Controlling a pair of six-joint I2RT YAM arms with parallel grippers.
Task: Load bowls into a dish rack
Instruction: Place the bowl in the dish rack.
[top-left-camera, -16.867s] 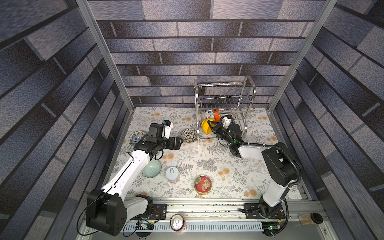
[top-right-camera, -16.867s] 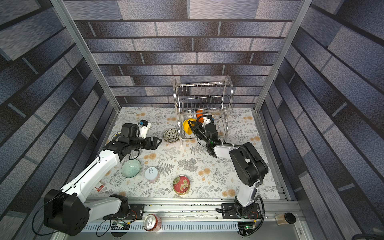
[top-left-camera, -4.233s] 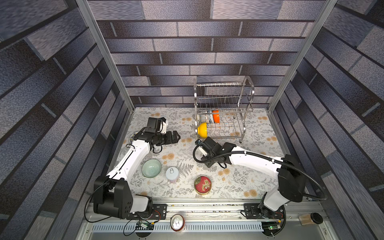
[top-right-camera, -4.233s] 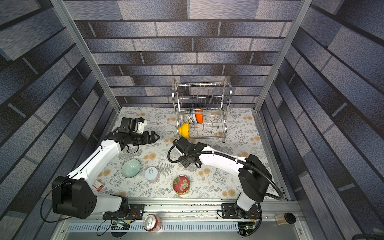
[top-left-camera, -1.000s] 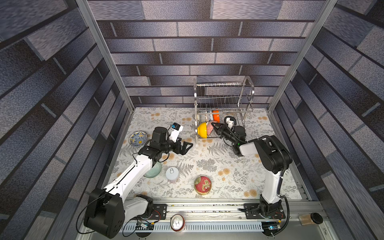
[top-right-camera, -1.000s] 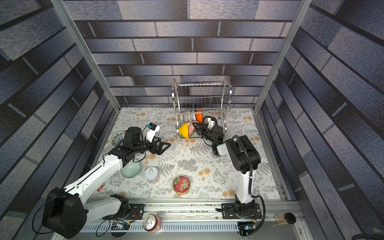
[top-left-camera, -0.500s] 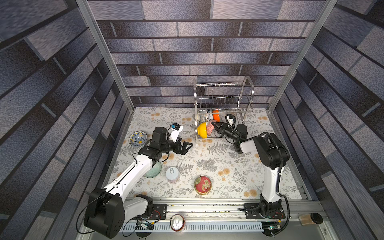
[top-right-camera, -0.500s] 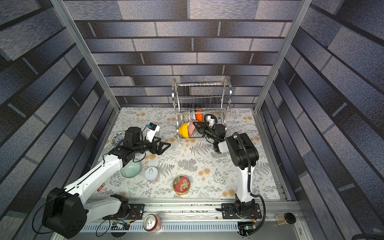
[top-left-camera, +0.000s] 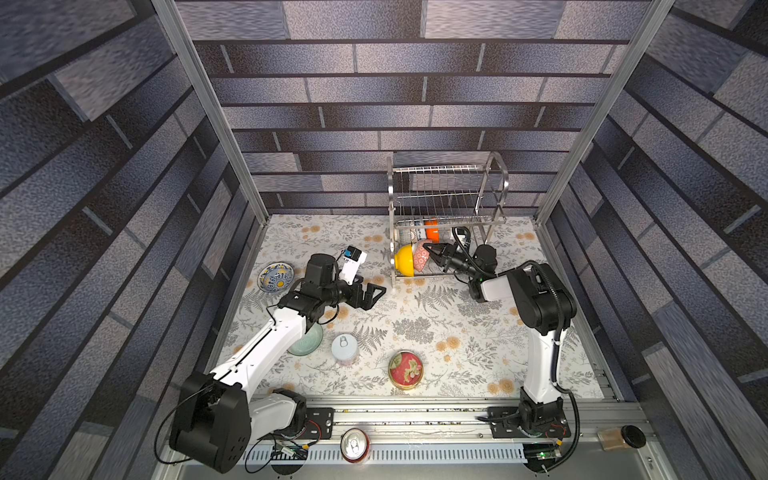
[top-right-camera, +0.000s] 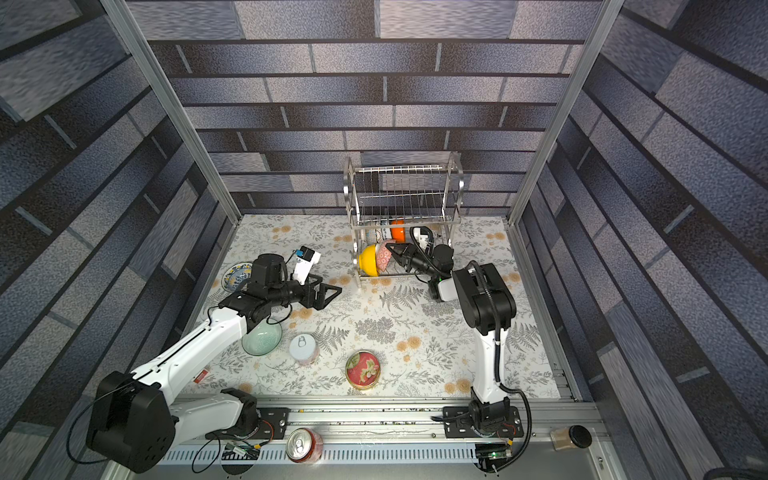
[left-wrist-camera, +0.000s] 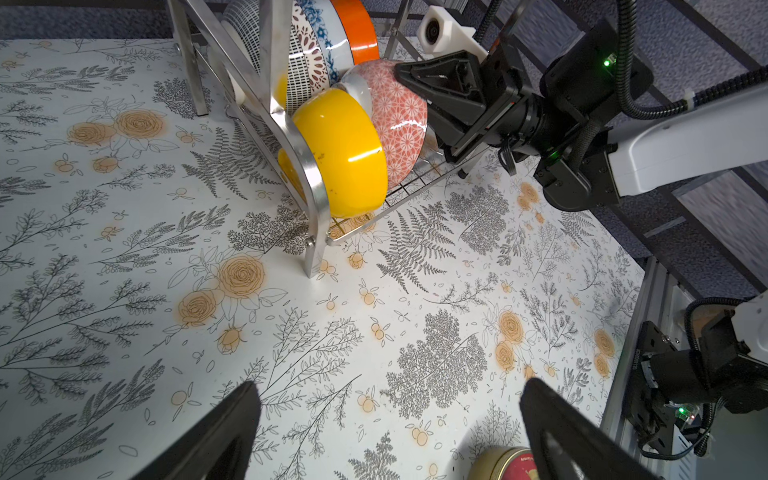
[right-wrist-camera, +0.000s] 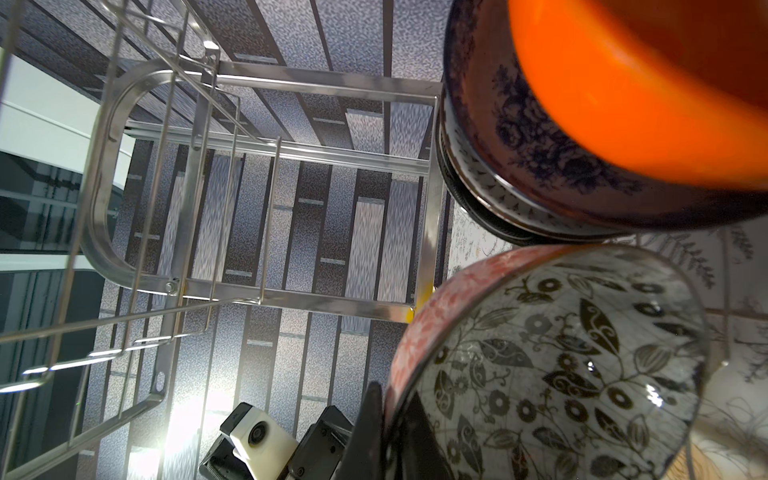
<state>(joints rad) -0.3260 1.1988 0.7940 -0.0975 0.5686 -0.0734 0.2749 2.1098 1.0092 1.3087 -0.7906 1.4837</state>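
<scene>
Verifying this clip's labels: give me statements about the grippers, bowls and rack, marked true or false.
1. The jaws of the right gripper are shut on the pink-patterned bowl. True.
2. The left gripper holds the pale green bowl. False: its jaws are open and empty; that bowl sits on the table.
3. The yellow bowl stands in the dish rack. True.
4. The rack's upper tier holds bowls. False: that tier is bare.

In the dish rack (top-left-camera: 503, 183) stand bowls (top-left-camera: 405, 260) on the lower shelf; can (top-left-camera: 345, 348) and tin (top-left-camera: 405, 369) lie before it.

Yellow, orange, patterned bowls (top-left-camera: 405, 261) on edge, lower tier of dish rack (top-left-camera: 440, 195)
</scene>
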